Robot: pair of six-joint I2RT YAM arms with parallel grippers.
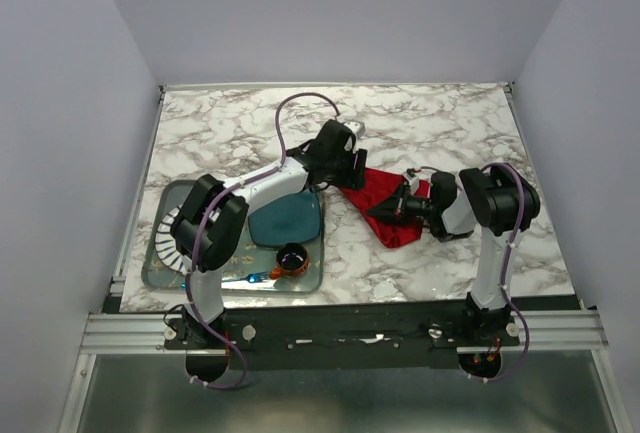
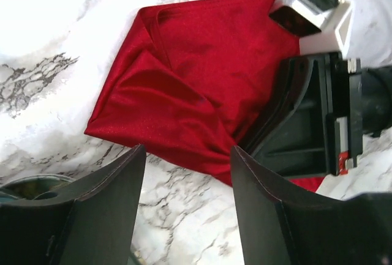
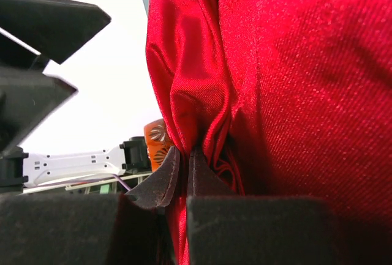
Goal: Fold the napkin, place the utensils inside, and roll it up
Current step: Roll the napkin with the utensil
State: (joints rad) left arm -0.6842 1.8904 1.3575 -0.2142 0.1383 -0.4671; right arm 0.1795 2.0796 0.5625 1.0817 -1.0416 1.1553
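At far left the tray [image 1: 150, 265] holds plates [image 1: 180, 235], a cup [image 1: 292, 257] and a blue utensil [image 1: 255, 278]. I can make out no fork there or anywhere else. The left gripper [image 2: 187, 153] hovers low with its fingers [image 2: 110, 197] standing apart and nothing between them. The napkin [image 2: 196, 75] lies on the table [image 1: 250, 123] just beyond their tips, with its near corner reaching toward the gap. The cloth is bunched into a rough, creased triangle, one flap over another, not a neat fold. To the right, the right gripper [image 3: 182, 161] has its fingers closed tight on a gathered pleat at the napkin's edge, and red cloth rises past their tips. By my reading the task is at its first step: the fold is unfinished, the fork has yet to be laid in, and the rolling has not begun.
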